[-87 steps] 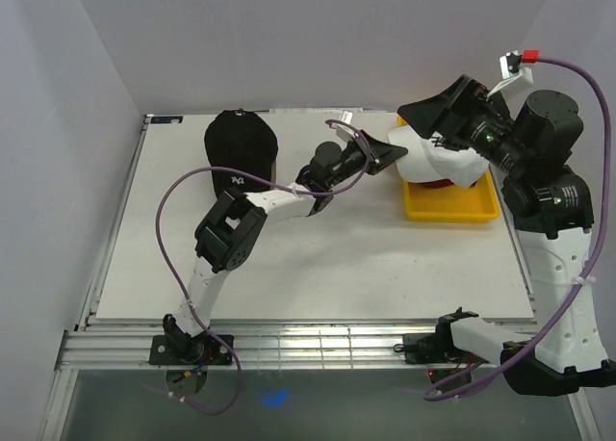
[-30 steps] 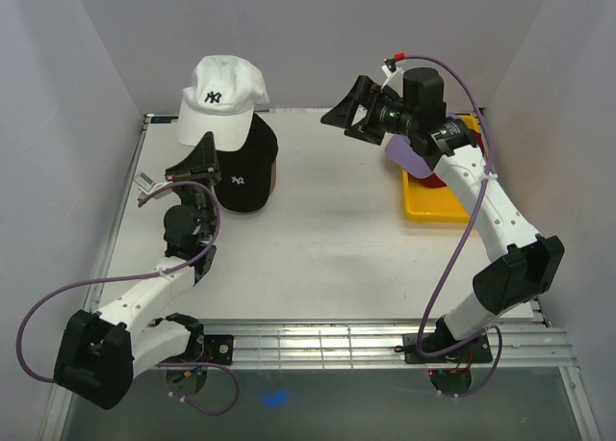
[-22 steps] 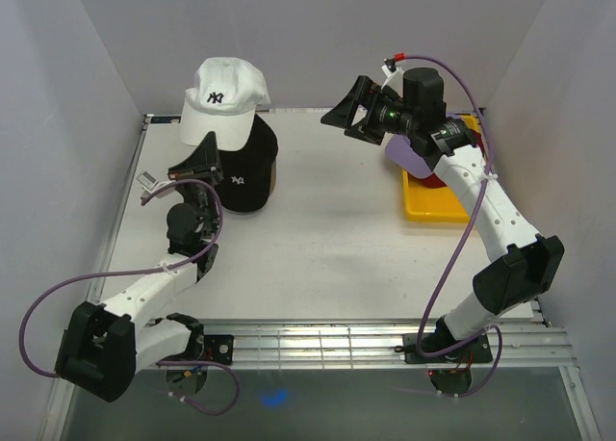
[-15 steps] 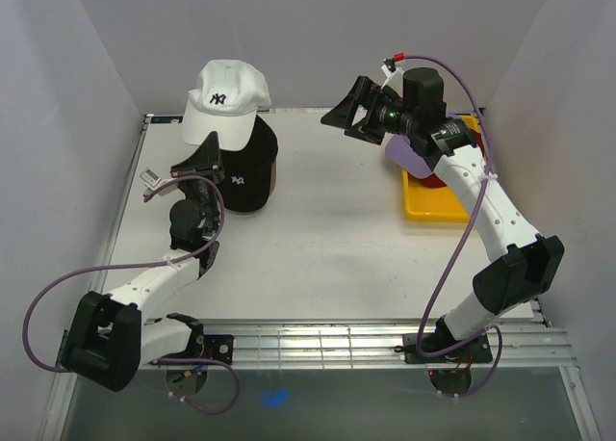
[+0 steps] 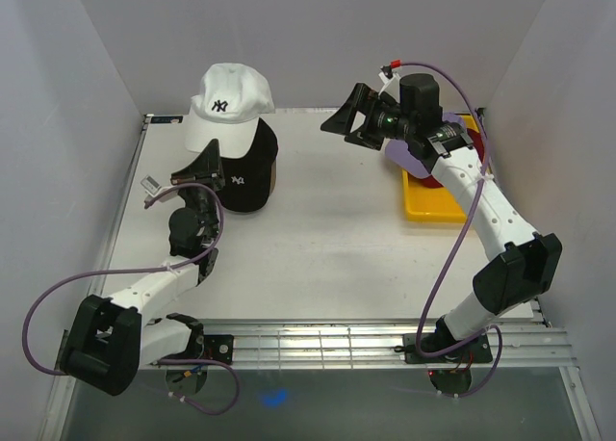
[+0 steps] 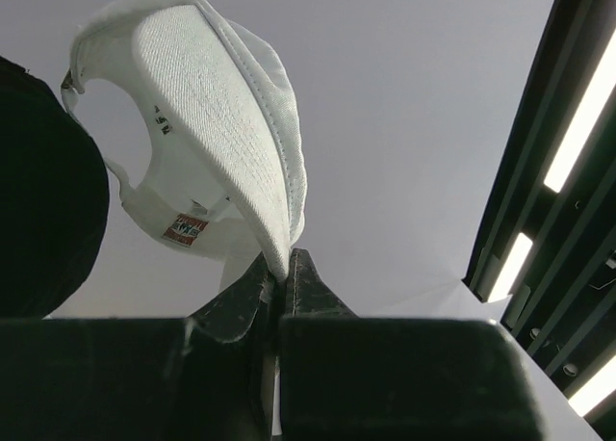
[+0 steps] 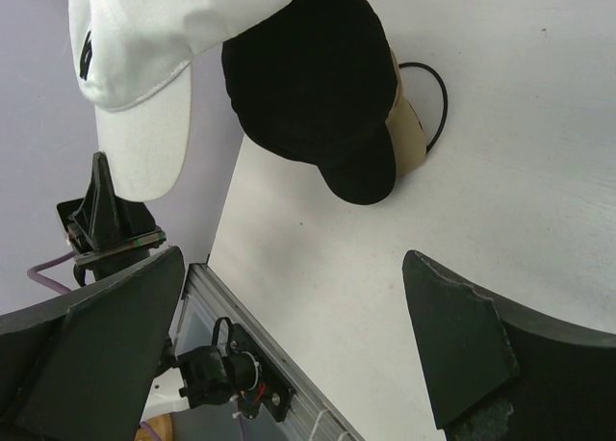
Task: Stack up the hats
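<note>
My left gripper [image 5: 206, 156] is shut on the brim of the white cap with a dark logo [image 5: 229, 100] and holds it tilted above the black cap with a white logo [image 5: 246, 166]. In the left wrist view the brim [image 6: 252, 162] runs down between the closed gripper tips [image 6: 282, 268], with the black cap [image 6: 43, 200] at the left. The black cap [image 7: 318, 85] sits on a tan cap [image 7: 410, 138]. My right gripper [image 5: 344, 122] is open and empty, raised over the table's back middle. A lavender cap [image 5: 408, 155] and a dark red cap [image 5: 439, 180] lie in the tray.
A yellow tray [image 5: 452, 208] stands at the back right of the white table [image 5: 327, 239]. White walls close in the left, back and right. A metal rail [image 5: 318, 340] runs along the near edge. A thin dark cable [image 7: 435, 104] loops beside the tan cap.
My left gripper has carried the white cap up and far to the left above the black cap. My right gripper has shifted a little left, still open.
</note>
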### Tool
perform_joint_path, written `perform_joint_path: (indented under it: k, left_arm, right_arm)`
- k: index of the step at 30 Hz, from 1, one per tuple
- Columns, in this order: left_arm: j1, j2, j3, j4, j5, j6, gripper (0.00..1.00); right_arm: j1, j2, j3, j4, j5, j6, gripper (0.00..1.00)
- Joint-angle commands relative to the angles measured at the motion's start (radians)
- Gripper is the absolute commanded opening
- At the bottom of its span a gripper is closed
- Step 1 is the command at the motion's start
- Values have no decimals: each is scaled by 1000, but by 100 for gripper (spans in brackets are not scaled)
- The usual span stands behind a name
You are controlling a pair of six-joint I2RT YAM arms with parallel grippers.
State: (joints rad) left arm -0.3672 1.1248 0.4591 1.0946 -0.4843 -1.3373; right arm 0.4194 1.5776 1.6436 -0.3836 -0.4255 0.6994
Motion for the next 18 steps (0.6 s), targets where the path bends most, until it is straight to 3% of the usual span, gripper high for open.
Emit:
perform_joint_path:
  k: [1, 18]
  left_arm:
    - [7, -43, -36, 71, 15, -20, 0]
    - [7, -83, -191, 125, 21, -59, 0]
  right_arm:
    - [5, -30, -14, 52, -9, -12, 100]
    - [4, -50, -71, 71, -2, -18, 100]
